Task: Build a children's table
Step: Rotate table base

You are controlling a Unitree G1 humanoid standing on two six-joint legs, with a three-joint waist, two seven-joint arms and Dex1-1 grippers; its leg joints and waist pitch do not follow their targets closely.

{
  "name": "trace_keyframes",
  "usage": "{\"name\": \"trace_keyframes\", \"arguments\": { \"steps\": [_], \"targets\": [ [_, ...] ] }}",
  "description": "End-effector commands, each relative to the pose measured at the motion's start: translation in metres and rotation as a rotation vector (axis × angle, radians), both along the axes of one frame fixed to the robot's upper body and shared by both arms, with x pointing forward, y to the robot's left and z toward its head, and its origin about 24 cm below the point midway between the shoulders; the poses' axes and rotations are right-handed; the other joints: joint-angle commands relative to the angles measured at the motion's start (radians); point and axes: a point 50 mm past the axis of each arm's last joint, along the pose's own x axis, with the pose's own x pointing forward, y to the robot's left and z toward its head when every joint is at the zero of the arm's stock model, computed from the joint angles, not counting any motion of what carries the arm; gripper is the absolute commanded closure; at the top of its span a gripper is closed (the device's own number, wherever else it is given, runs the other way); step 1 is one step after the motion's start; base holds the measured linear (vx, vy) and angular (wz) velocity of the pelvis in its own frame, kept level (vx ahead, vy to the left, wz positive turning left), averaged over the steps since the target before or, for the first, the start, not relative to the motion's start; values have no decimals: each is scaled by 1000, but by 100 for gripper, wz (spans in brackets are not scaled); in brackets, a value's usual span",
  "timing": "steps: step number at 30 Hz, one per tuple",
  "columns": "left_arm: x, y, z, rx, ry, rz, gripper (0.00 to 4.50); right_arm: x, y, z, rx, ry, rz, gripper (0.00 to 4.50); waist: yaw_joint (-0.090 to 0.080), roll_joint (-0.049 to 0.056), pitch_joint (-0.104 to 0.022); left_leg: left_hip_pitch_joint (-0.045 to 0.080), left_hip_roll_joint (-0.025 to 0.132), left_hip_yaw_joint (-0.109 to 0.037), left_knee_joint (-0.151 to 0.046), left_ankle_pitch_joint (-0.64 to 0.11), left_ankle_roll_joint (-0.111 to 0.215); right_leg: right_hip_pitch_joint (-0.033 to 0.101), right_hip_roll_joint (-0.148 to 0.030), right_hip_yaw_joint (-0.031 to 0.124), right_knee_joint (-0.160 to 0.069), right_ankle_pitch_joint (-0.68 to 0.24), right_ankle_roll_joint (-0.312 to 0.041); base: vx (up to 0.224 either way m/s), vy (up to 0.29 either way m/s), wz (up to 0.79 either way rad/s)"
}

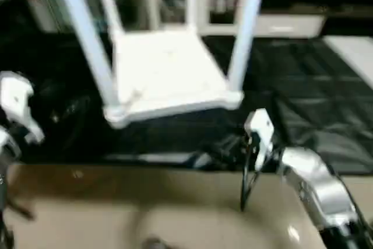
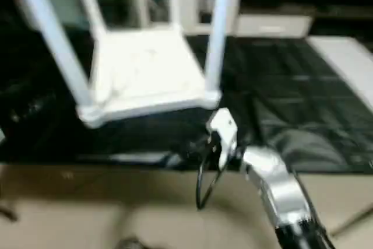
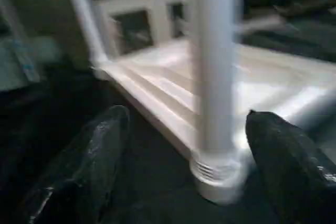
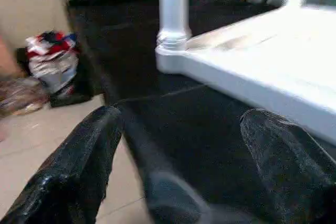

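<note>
Children's table (image 1: 169, 71) is lying upside down on the black-draped worktable (image 1: 303, 103) in front of you, all white, with its legs standing up from the round corner sockets. You are seeing ribs running across its underside in the left wrist view. Your left gripper (image 3: 184, 166) is gaping wide around the nearest leg (image 3: 212, 61) without touching it. Your right gripper (image 4: 178, 166) is hanging wide open and empty near the table's edge.

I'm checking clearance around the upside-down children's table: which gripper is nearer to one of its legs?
Left. The left gripper is open just short of a screwed-in leg; the right gripper sits back at the worktable edge.
</note>
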Motion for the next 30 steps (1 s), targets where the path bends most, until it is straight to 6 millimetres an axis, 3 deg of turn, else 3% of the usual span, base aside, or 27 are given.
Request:
{"name": "trace_keyframes", "arguments": {
  "steps": [1,2,3,4,5,7,8,10,12,15,17,18,20,22,26,27,28,29,30],
  "targets": [
    [18,-15,1,13,-19,34,18,-2,1,10,8,-42,-9,53,-24,21,-50,75,17,17,-69,-551,-69,-34,-22,37,-141,-257,-175,-114,3,37],
    [24,-18,2,3,-21,54,18,-3,0,11,9,-42,-13,53,-24,11,-47,70,12,20,-73,-568,-65,-23,-27,45,-145,-277,-165,-114,3,37],
    [26,-19,2,0,-21,61,8,-3,0,11,9,-42,-14,53,-23,9,-45,49,9,15,-84,-545,-62,-8,-37,50,-146,-317,-139,-52,43,18],
    [29,-22,2,-8,-20,55,8,-4,0,10,9,-42,-16,53,-27,15,-47,39,9,8,-90,-534,-63,0,-44,49,-142,-331,-127,-32,73,-5],
    [33,-26,2,-14,-17,56,8,-4,0,10,6,-42,-21,53,-41,28,-50,25,8,1,-100,-537,-68,9,-47,42,-142,-345,-107,-30,105,-11],
    [38,-32,3,-18,-22,49,8,-4,-2,9,4,-44,-32,53,-55,23,-58,18,7,-4,-104,-512,-67,18,-50,37,-145,-286,-98,0,67,-13],
    [40,-35,3,-20,-26,44,8,-4,-2,10,8,-45,-39,53,-68,19,-63,4,4,-5,-105,-452,-64,29,-48,33,-139,-204,-100,0,0,0],
    [44,-39,5,-17,-31,41,8,-3,-3,11,16,-47,-53,53,-80,11,-66,5,3,1,-104,-417,-48,25,-46,27,-143,-191,-106,0,0,0],
    [53,-42,5,-3,-32,62,8,-1,-2,11,20,-47,-60,53,-90,-1,-61,1,0,10,-100,-386,-35,21,-49,31,-154,-205,-108,0,0,0],
    [61,-46,4,-28,-21,57,8,0,2,12,17,-46,-52,53,-94,-5,-64,-2,-3,12,-96,-335,-33,25,-50,31,-154,-188,-93,0,0,0],
    [66,-48,3,-19,-13,68,8,0,3,13,10,-50,-44,53,-99,-5,-72,-6,-3,13,-87,-254,-31,31,-47,31,-143,-59,-109,0,0,0],
    [69,-49,3,-9,-8,86,8,-1,4,15,7,-55,-39,53,-103,4,-80,-4,-3,15,-77,-200,-30,31,-42,29,-132,47,-119,51,-3,-2],
    [75,-54,5,-20,-10,100,8,-2,2,17,9,-59,-38,53,-109,3,-83,-11,-9,16,-67,-124,-30,37,-35,23,-120,212,-128,0,0,0],
    [80,-67,8,-55,-21,34,8,-5,-2,18,8,-58,-44,53,-105,5,-85,-1,-7,19,-63,-146,-27,34,-35,24,-121,235,-140,0,0,0],
    [78,-107,9,-151,-6,-289,8,-7,-9,17,-4,-50,-56,53,-92,5,-80,2,0,24,-69,-192,-26,31,-41,25,-126,175,-171,0,0,0],
    [70,-136,9,-212,29,-519,8,-8,-12,16,-10,-46,-55,53,-84,5,-79,5,4,27,-72,-207,-28,31,-46,28,-126,150,-187,0,0,0],
    [68,-144,9,-226,40,-581,8,-8,-12,16,-12,-46,-55,53,-78,18,-79,8,7,26,-71,-221,-30,24,-44,28,-126,139,-191,0,0,0],
    [58,-170,8,-246,75,-768,8,-7,-14,18,-14,-51,-62,53,-78,12,-78,10,9,30,-72,-241,-29,25,-44,29,-126,142,-204,0,0,0],
    [58,-170,8,-246,75,-768,8,-7,-14,18,-14,-51,-62,53,-74,7,-78,7,7,33,-71,-239,-18,27,-42,27,-126,143,-207,0,0,0]
  ]
}}
